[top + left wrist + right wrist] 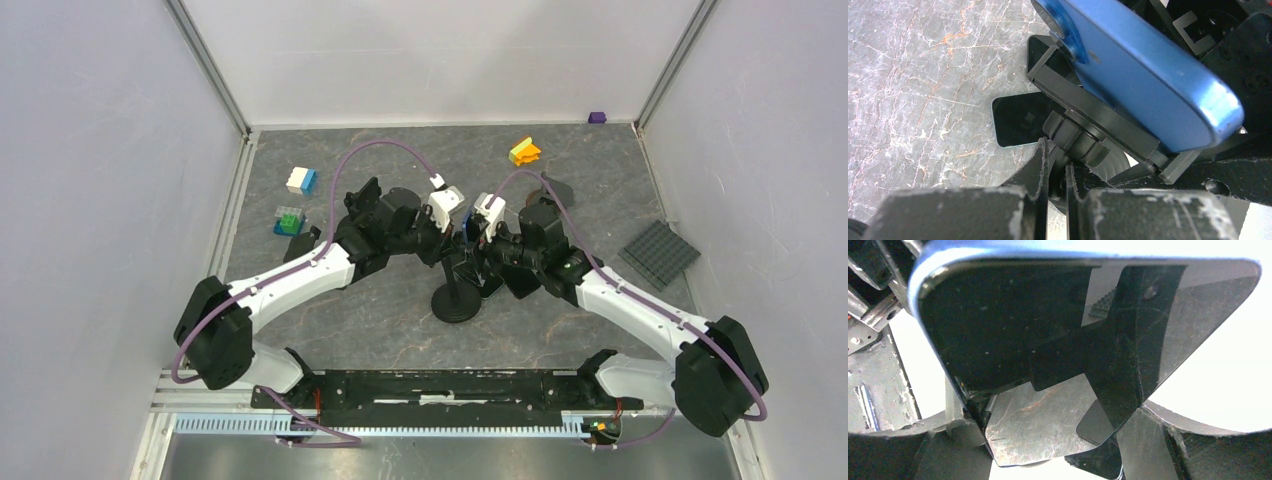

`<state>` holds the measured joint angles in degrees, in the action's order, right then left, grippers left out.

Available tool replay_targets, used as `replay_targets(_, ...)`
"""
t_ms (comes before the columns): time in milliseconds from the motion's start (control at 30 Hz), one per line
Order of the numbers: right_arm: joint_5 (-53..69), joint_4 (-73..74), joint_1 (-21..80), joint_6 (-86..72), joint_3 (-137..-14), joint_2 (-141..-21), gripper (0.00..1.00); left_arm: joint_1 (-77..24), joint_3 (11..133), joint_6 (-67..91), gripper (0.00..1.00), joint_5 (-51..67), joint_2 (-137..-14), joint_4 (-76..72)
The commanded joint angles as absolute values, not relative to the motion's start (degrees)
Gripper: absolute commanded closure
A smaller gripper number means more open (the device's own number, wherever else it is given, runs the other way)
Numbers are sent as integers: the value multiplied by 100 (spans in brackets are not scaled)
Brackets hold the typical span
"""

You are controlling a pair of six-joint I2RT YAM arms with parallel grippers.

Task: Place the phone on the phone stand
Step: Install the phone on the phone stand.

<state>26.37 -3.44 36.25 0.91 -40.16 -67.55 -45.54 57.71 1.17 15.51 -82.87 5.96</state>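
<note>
Two dark phones [1018, 122] flat by phone stand [456, 303] | left tool [1057, 172] together | right tool [483, 252] clamped on blue phone [1148, 75]

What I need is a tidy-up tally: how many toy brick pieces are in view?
5: white-and-blue stack and green-and-blue stack, far left; yellow-and-orange stack, far centre; small purple brick by the back wall; grey studded baseplate, right. More may be hidden.

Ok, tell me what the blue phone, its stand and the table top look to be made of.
Blue phone: back looks like satin metal or frosted glass, with soft highlights along the rounded edge. Stand: probably matte black plastic, with sharp moulded edges and no shine. Table top: grey marble pattern with white and rust veins; possibly a printed laminate.
</note>
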Motion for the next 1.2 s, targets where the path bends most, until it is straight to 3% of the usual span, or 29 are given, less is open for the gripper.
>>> replay_targets(0, 6149, -1621, 4887, 572, -4829, -6325, 100, -4698, 5862, 10, 98, 963, -9183, -326)
replay_targets(433, 6092, -758, 5109, 1291, -5192, -6385, 100, -4728, 5851, -263, 98, 1443, -9254, -308)
replay_targets(1167, 6252, -812, 5479, 1197, -5321, -6699, 100, -4589, 5783, 279, 98, 1660, -9434, -615)
